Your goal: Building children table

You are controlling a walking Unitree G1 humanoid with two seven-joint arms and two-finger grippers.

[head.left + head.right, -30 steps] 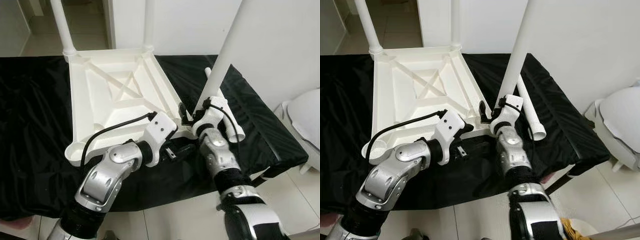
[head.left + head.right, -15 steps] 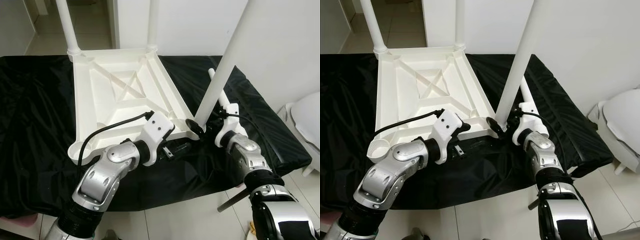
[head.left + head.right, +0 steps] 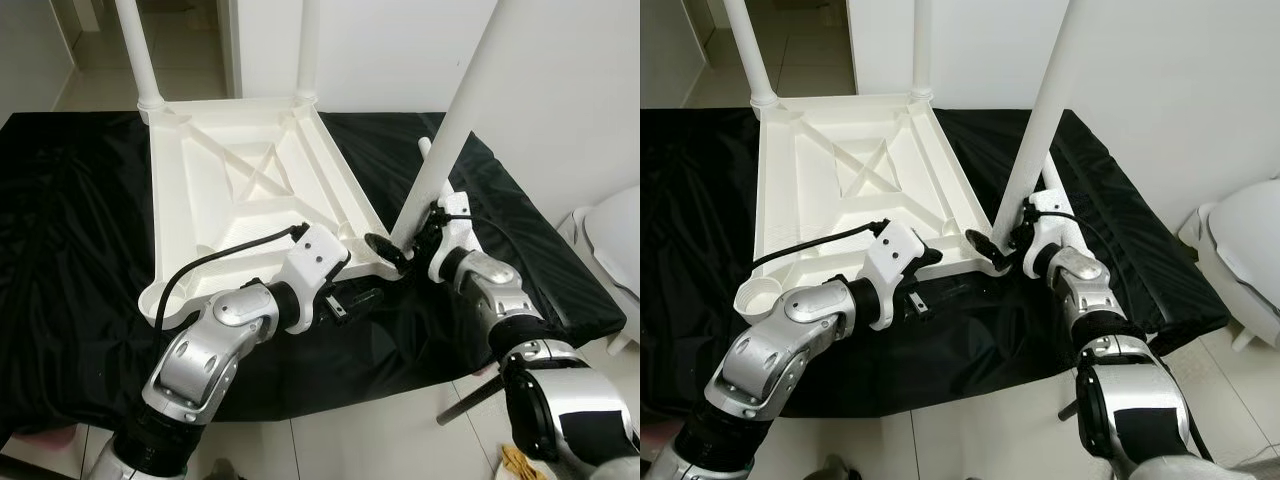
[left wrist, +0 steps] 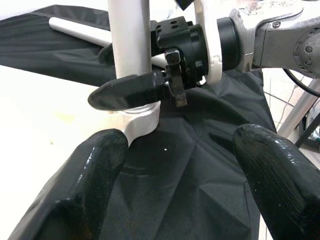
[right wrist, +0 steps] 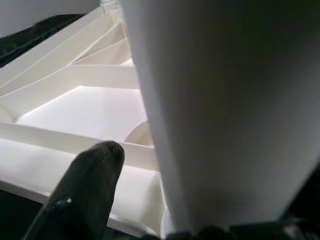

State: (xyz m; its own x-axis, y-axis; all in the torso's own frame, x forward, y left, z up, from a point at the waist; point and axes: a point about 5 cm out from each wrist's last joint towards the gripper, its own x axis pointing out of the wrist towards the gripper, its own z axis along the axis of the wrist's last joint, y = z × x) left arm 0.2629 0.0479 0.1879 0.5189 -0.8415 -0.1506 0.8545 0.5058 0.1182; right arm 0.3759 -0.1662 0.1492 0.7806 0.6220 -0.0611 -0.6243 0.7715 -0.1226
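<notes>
Right gripper (image 3: 1002,243) open around the foot of a white table leg (image 3: 1047,115), one black finger (image 4: 131,91) lying across the leg just above the corner socket, as seen from the left wrist view; a second fingertip (image 5: 85,187) visible beside the leg in the right wrist view, with the ribbed underside beyond it. Leg standing nearly upright, leaning slightly toward the robot's right at the top, its lower end seated at the near right corner of the upturned white tabletop (image 3: 235,190).

Left gripper (image 3: 360,297) hanging spread wide and holding nothing, just below the tabletop's near edge and just to the left of that same corner; both broad black pads (image 4: 80,185) apart in the left wrist view, with black cloth showing between them and the right gripper straight ahead.

Tabletop lying upside down on the black cloth-covered counter (image 3: 70,280), cross ribs facing up. Two more white legs (image 3: 137,50) already standing in the two far corners. Near left corner socket (image 3: 755,297) open and holding nothing. A loose white leg (image 3: 1052,185) lying flat on the cloth behind the right gripper.

Beyond the counter's right end, part of a white rounded object (image 3: 612,235) on the tiled floor (image 3: 380,440).
</notes>
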